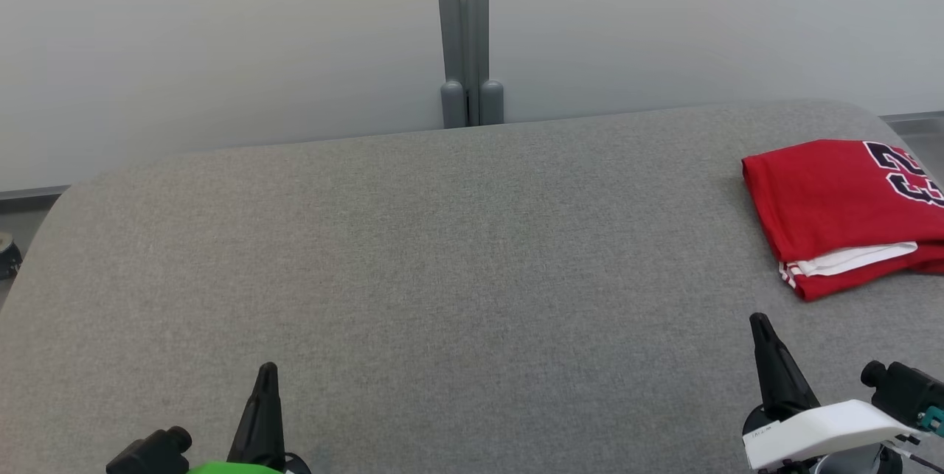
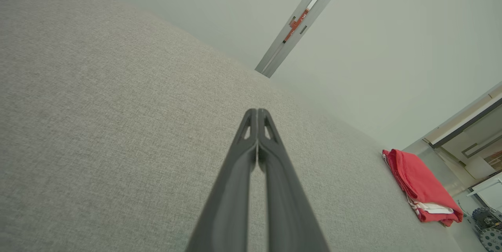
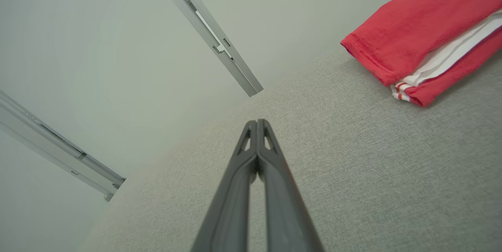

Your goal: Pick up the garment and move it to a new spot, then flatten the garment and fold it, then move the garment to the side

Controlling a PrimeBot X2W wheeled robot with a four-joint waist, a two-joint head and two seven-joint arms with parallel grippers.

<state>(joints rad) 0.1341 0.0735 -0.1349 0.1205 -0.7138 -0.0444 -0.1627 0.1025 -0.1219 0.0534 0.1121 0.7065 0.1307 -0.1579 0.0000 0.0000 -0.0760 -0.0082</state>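
- The red jersey lies folded into a compact rectangle near the far right edge of the grey fabric-covered bench. A dark number shows on its top face, and a white-and-red striped hem peeks out from between the layers along its near edge.
- That spot, off to the robot's right with the broad middle of the bench bare, looks like the "side" the task asks for. Judging by the neat fold and its position, the folding and the final move appear to be done.
- The left tool sits low at the near edge of the bench. In its wrist view the two dark fingers are pressed together at the tips, with nothing between them. It is well apart from the jersey.
- The right tool is likewise fully closed and empty, and points up the bench. It is nearer to the jersey than the left tool and sits just short of the near hem without touching it.
- Both tools are held back over bare fabric, which suits a resting pose: neither can snag or disturb the fold.
- A grey post stands against the pale wall behind the bench, clear of the work.
- If any adjustment were wanted, the loose striped hem would be the part most likely to shift when the pile is nudged.
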